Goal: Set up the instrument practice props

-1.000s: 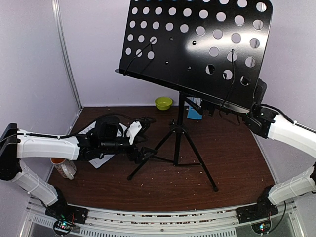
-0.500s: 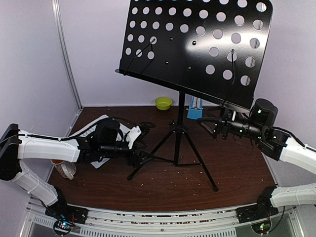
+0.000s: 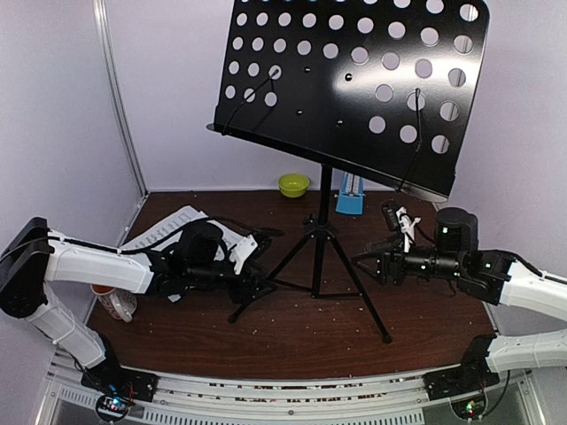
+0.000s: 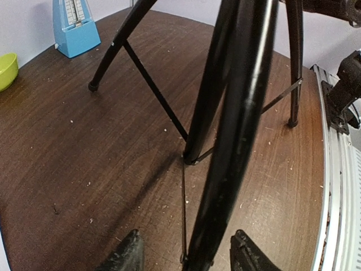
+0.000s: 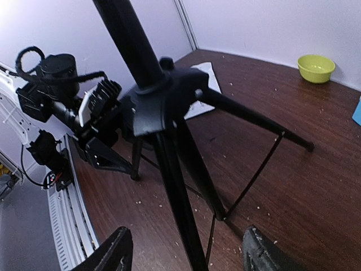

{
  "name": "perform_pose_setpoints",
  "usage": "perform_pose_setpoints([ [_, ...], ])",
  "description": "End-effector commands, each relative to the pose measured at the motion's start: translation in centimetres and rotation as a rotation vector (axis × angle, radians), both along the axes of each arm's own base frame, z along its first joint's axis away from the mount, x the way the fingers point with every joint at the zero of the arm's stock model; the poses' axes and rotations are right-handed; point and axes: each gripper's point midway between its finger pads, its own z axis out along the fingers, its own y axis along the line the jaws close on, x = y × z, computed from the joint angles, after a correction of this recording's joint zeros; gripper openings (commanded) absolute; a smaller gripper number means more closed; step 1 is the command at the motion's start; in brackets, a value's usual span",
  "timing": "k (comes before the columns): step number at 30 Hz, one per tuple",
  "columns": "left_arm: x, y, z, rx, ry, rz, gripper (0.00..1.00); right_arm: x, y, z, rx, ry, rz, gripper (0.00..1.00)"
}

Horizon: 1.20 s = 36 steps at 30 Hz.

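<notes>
Jaws apart, the left gripper (image 4: 186,252) and the right gripper (image 5: 186,254) each straddle a front leg of the tripod music stand (image 3: 354,80), probably to steady or shift it, with sheet-music pages (image 3: 168,228) lying left of it and the blue metronome (image 3: 351,195) behind it.

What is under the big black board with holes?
Its tripod legs on the brown table. A blue metronome peeks out behind; the board covers its top.
</notes>
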Motion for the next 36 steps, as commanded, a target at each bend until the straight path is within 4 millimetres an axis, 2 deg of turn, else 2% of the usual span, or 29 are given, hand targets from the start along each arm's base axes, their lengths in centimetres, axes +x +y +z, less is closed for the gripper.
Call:
perform_pose_setpoints([
  [1, 1.3, -0.5, 0.7, -0.048, -0.017, 0.045, 0.51, 0.3, -0.3, -2.6, -0.087, 0.062, -0.055, 0.65],
  [4, 1.7, -0.6, 0.5, -0.038, -0.013, 0.063, 0.47, 0.7, -0.2, -3.6, -0.137, 0.069, -0.07, 0.61],
  [10, 2.9, -0.3, -0.2, -0.015, -0.021, 0.128, 0.36, 2.8, -0.6, -3.9, -0.195, 0.025, -0.161, 0.52],
  [17, 4.1, 0.1, -0.4, -0.008, -0.021, 0.199, 0.29, 4.9, -0.4, -3.9, -0.231, -0.009, -0.222, 0.3],
  [21, 5.0, 1.0, -1.0, 0.029, -0.034, 0.269, 0.26, 6.1, -0.1, -3.6, -0.248, -0.041, -0.243, 0.22],
  [25, 5.8, 1.5, -1.6, 0.075, -0.049, 0.307, 0.23, 7.2, 0.9, -3.5, -0.257, -0.061, -0.232, 0.18],
  [30, 6.4, 1.4, -1.3, 0.078, -0.061, 0.326, 0.17, 9.0, 2.6, -3.3, -0.27, -0.089, -0.21, 0.14],
  [36, 7.2, 1.2, -1.1, 0.091, -0.058, 0.356, 0.16, 11.8, 3.6, -3.0, -0.266, -0.094, -0.209, 0.13],
])
